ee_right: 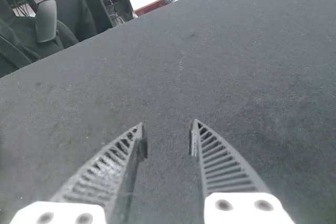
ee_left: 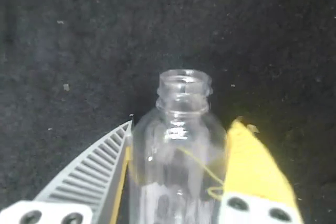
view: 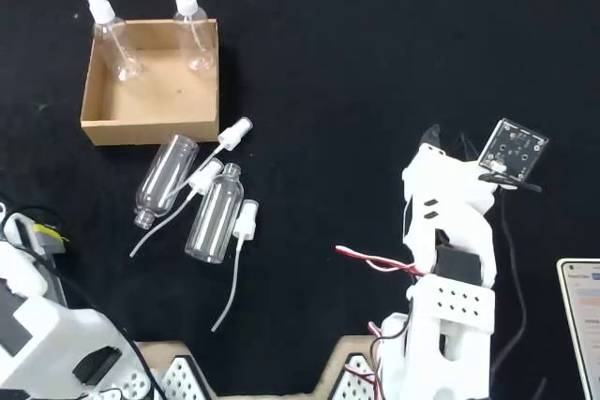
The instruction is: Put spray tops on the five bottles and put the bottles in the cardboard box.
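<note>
A clear bottle (ee_left: 181, 145) without a top stands between the fingers of my left gripper (ee_left: 184, 124), which is closing on its body, open neck pointing away. The left arm (view: 33, 311) sits at the table's near left corner. The cardboard box (view: 150, 124) at the far left holds two bottles (view: 117, 44) (view: 194, 35) with spray tops on. In front of the box lie two topless bottles (view: 167, 173) (view: 216, 213) and three loose spray tops (view: 234, 133) (view: 204, 178) (view: 246, 220) with thin tubes. My right gripper (ee_right: 168, 129) (view: 445, 142) hangs open over bare cloth, far right of them.
Black cloth covers the table (view: 375, 63). A pale device (view: 583, 316) lies at the right edge beside the right arm (view: 450, 259). Chairs (ee_right: 47, 19) stand beyond the table's far edge.
</note>
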{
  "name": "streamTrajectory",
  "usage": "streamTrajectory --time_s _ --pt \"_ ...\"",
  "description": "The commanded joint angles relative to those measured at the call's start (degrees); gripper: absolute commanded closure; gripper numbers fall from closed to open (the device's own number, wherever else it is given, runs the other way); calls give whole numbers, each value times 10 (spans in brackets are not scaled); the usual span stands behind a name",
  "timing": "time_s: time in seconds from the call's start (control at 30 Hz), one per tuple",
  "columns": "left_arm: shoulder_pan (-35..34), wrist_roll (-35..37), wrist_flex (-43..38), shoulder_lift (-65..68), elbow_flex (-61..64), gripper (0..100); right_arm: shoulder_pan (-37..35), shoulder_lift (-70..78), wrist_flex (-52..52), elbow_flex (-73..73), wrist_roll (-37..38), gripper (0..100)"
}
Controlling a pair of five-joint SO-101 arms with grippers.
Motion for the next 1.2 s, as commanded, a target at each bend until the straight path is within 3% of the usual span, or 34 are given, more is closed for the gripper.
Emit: streamTrajectory --time_s 0.0,0.3,0.53,1.0,1.17 --pt "-2 -2 -4 -4 -36 827 6 -10 -16 -15 -5 861" --pt "36 -37 2 -36 -25 821 6 -10 -16 -15 -5 861" --pt "43 -80 53 -36 -68 586 6 -10 -16 -15 -5 861" --pt "46 -84 57 -35 -58 630 6 -10 -16 -15 -5 861" --pt "42 -84 59 -40 -38 722 6 -10 -16 -15 -5 861"
